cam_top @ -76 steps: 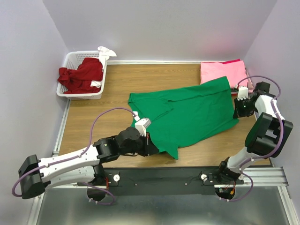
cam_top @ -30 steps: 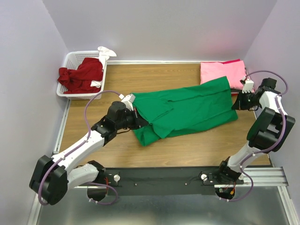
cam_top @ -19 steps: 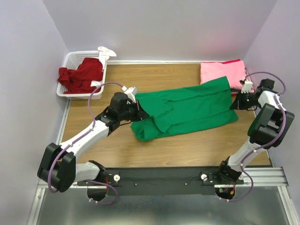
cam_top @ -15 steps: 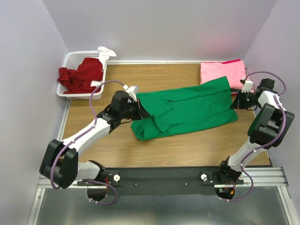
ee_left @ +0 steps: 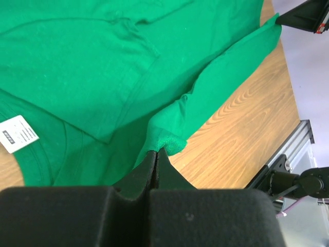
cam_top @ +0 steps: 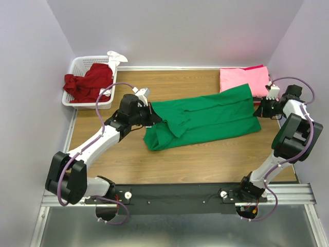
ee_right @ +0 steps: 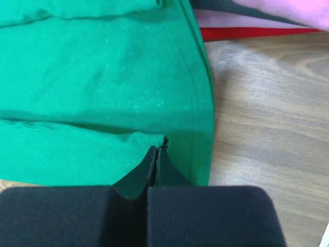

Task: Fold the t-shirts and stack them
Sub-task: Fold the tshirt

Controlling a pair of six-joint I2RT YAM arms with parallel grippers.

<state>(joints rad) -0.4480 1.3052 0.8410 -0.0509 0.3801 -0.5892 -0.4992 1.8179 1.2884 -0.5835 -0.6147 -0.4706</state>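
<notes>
A bright green t-shirt (cam_top: 205,121) lies stretched across the middle of the wooden table, its near long side folded over toward the back. My left gripper (cam_top: 152,114) is shut on the green t-shirt's edge (ee_left: 167,144) at its left end; the white neck tag (ee_left: 18,133) shows in the left wrist view. My right gripper (cam_top: 258,109) is shut on the green t-shirt's folded edge (ee_right: 149,139) at its right end. A dark red t-shirt (cam_top: 90,82) is bunched in the basket. Folded pink t-shirts (cam_top: 244,78) lie at the back right corner, partly under the green one.
The white slotted basket (cam_top: 77,67) stands at the back left with a white cloth (cam_top: 115,56) on its rim. A red layer (ee_right: 257,32) shows under the pink pile. Purple walls close in the table on three sides; a black rail (cam_top: 180,195) runs along the near edge.
My left gripper has carried the shirt's near edge up and toward the back, folding the shirt lengthwise into a narrower band. My right gripper moved slightly back, keeping its hold.
</notes>
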